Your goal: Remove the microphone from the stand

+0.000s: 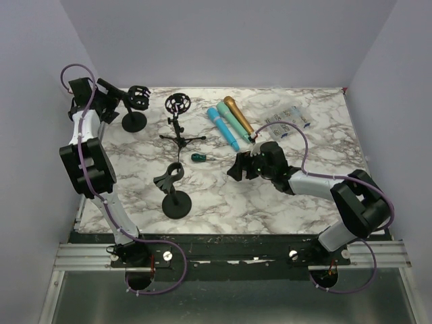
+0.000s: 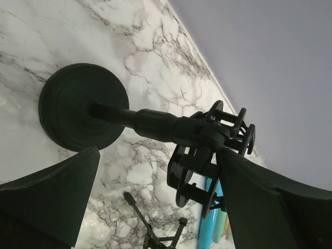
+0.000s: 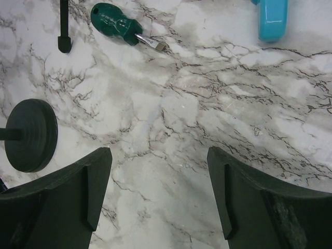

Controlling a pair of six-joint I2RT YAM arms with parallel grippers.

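No writing can be read anywhere; the print on the clear plastic packet (image 1: 291, 123) at the far right of the table is too small to make out. Three handheld microphones lie flat and side by side at the far middle of the tabletop: a blue microphone (image 1: 223, 129), a teal microphone (image 1: 233, 120) and a gold microphone (image 1: 239, 115). Their long axes are parallel and run from far-left to near-right, and none of them sits in a stand. The left gripper (image 1: 115, 100) is at the far left corner with its fingers (image 2: 52, 197) spread wide. They straddle the stem of a black round-based stand with a ring-shaped shock mount (image 2: 155, 123) and clamp nothing, though whether one finger touches the mount cannot be told. This stand's cradle is empty. A black tripod stand with a ring mount (image 1: 179, 121) stands just right of it, and a black round-based stand with a clip (image 1: 173, 192) stands nearer the arms. A small green-handled screwdriver (image 3: 115, 23) lies between the tripod and the right gripper (image 3: 158, 150), whose jaws stand well apart over bare tabletop, holding nothing. The surface is a white marble-patterned tabletop (image 1: 223, 202) with grey veins. Plain pale lilac-grey walls (image 1: 223, 40) close it in on three sides, and a metal rail (image 1: 223, 253) at the near edge carries the arm bases.
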